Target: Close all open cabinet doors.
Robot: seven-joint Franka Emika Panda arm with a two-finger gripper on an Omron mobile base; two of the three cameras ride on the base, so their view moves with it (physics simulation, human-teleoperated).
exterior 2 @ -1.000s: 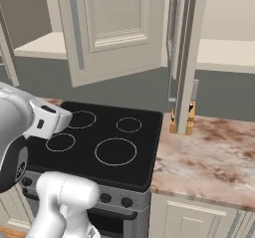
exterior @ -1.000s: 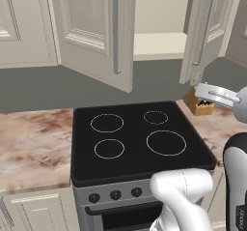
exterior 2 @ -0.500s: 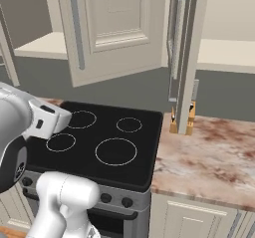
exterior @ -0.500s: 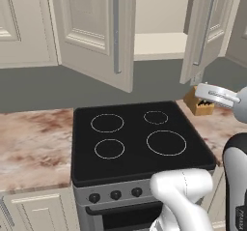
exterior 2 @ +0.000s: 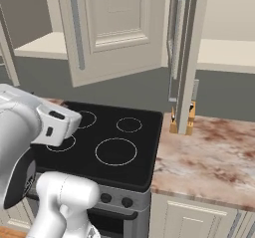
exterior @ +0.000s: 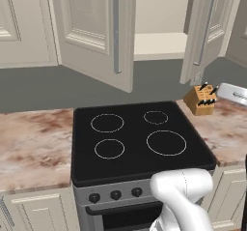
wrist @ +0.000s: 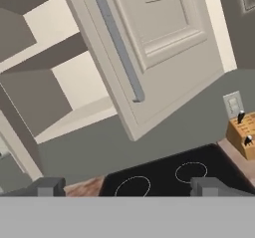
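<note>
- Left cabinet door [exterior: 96, 32] hung swung out over the stove [exterior: 135, 138], bar handle [exterior: 116, 32] on its free edge; needed pushing back toward the open shelf [exterior: 159, 46] behind it.
- Right cabinet door [exterior: 207, 29] also stood open, nearly edge-on, above the knife block [exterior: 201, 98] on the marble table [exterior: 34, 143].
- Tool [wrist: 127, 187] had its tips spread wide, holding nothing, raised off to the arm's side and well apart from both doors.
- Hand view looked at the left door's face and handle, probably lining up for a push on that one first.
- Neither door closed yet; task looked barely begun.
</note>
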